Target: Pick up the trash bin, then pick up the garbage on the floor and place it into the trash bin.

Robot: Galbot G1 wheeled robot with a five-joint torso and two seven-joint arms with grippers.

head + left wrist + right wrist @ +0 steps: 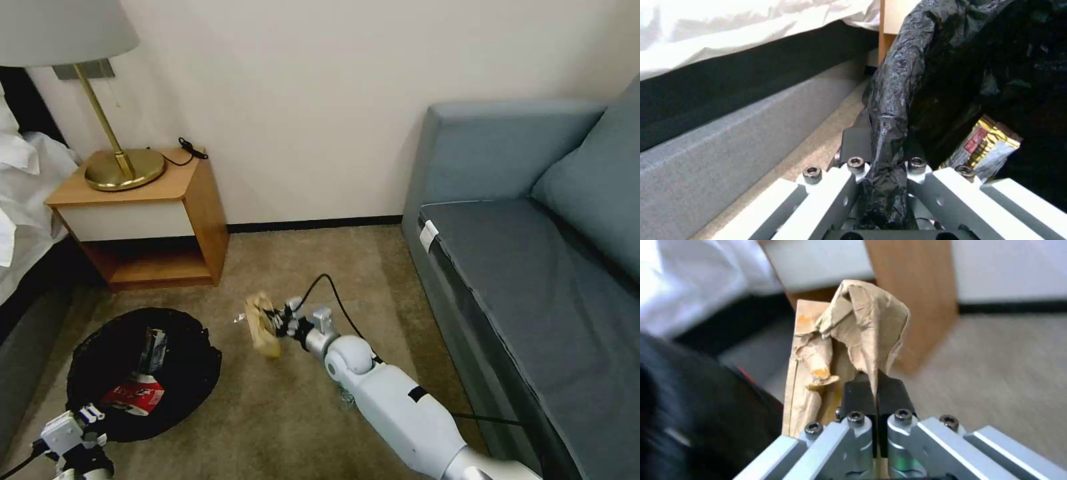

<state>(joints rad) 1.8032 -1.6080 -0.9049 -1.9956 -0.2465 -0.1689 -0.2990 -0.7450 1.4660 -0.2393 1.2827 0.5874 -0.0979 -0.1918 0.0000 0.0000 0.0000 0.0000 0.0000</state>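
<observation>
Step in hand: carrying the third piece of litter, the crumpled tan paper (261,327), toward the trash bin (143,373); judged about halfway through the litter.
Right gripper (279,324): clamped flat on one edge of the paper, jaws together with only the sheet between; held above the carpet (287,267), to the right of the bin and apart from it.
Left gripper (884,166): pinched on the black bag at the bin's rim, near the bed (27,200), holding the bin.
Already in bin: red-and-white packet (135,395) and gold-and-dark wrapper (985,146).
Paper's lie: long axis roughly upright, hanging below the jaws and rising above them; crumpled top leaning away from the gripper.
Next move calls for: bringing the paper over the bin's mouth before opening; dangling lower end likely needs clearance over the rim.
</observation>
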